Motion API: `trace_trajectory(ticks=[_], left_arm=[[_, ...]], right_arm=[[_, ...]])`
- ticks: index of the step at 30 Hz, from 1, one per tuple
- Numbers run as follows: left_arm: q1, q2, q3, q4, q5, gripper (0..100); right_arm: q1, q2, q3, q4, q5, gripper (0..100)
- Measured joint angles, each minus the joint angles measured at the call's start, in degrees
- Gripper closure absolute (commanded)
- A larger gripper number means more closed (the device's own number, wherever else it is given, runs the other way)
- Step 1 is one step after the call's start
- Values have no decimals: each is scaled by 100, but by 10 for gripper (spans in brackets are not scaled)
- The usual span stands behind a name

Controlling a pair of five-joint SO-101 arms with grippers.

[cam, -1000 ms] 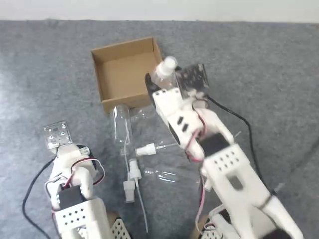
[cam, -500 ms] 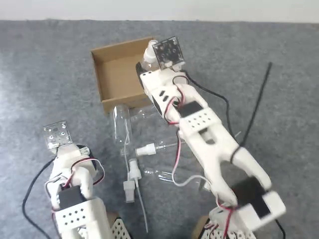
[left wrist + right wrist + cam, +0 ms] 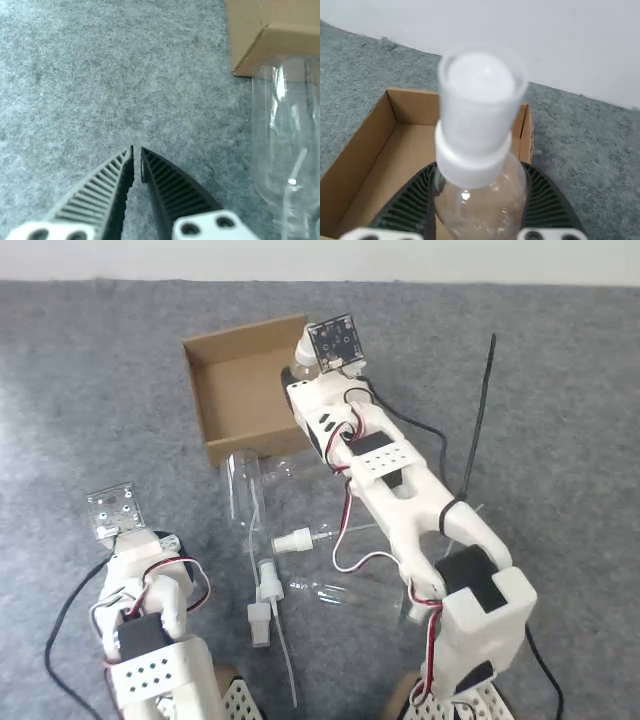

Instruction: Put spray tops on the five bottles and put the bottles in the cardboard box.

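My right gripper (image 3: pixel 479 172) is shut on a clear bottle (image 3: pixel 477 200) with a white capped spray top (image 3: pixel 477 95), held upright. In the high view this bottle (image 3: pixel 303 348) hangs at the right wall of the open cardboard box (image 3: pixel 245 390), with the right gripper (image 3: pixel 297 375) around it. My left gripper (image 3: pixel 136 150) is shut on nothing, low over the carpet near the box's front corner (image 3: pixel 250 55). Beside it lies a clear bottle (image 3: pixel 285 135), the same bottle (image 3: pixel 243 490) lying in front of the box.
Loose white spray tops (image 3: pixel 295 539) (image 3: pixel 268 582) (image 3: pixel 259 622) with thin tubes lie between the arms. More clear bottles (image 3: pixel 290 468) (image 3: pixel 330 592) lie beside the right arm (image 3: pixel 400 500). The left arm (image 3: pixel 140 590) stands at the near left. Grey carpet covers the table.
The right arm has stretched out and carried the capped bottle left and farther back, from beside the box to its right wall. The left arm has kept still.
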Motion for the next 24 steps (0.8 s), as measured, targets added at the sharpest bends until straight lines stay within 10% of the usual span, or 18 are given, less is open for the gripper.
trace_trajectory(ticks=[24], left_arm=[[0,0,0,0,0,980]], right_arm=[[352,-211,-79,1987,457,982]])
